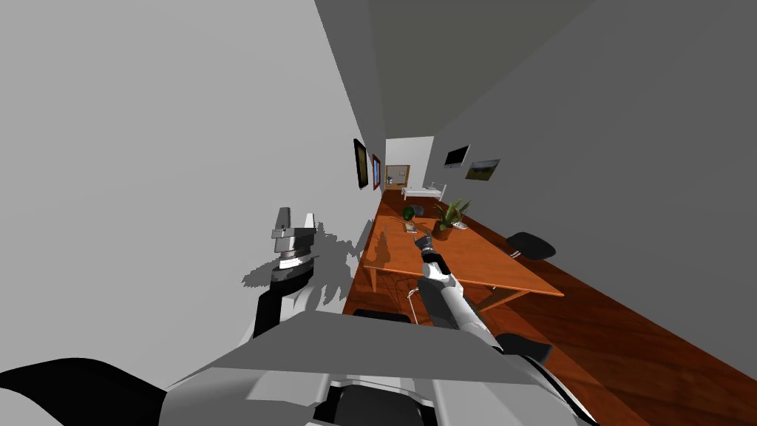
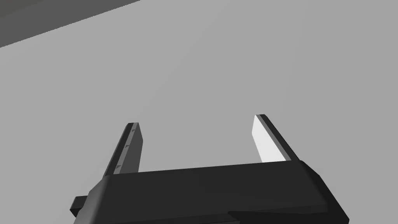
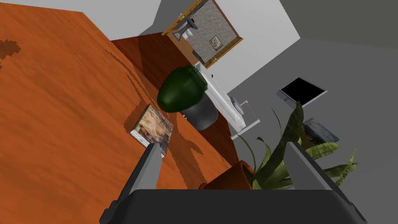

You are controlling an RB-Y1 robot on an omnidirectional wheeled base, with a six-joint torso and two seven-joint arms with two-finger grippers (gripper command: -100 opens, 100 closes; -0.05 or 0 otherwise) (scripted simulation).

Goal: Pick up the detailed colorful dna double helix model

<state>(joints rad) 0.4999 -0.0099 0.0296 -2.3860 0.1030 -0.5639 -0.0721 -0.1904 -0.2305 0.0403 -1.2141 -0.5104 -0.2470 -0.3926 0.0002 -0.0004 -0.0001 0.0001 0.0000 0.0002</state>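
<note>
Right gripper point(image 3: 223, 144) hangs spread, empty, above table point(image 3: 58, 116) by book point(image 3: 152, 130); left gripper point(image 2: 196, 120) likewise spread.

No writing could be read.
The book point(image 3: 152, 130) near the tabletop's point(image 3: 58, 101) edge bore a pictured cover, its lettering too small to tell.

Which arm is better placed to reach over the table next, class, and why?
Right. The right tool, open, hangs over the orange table near the book and potted plant. The left tool, also open, points at the grey wall, away from the table.
</note>
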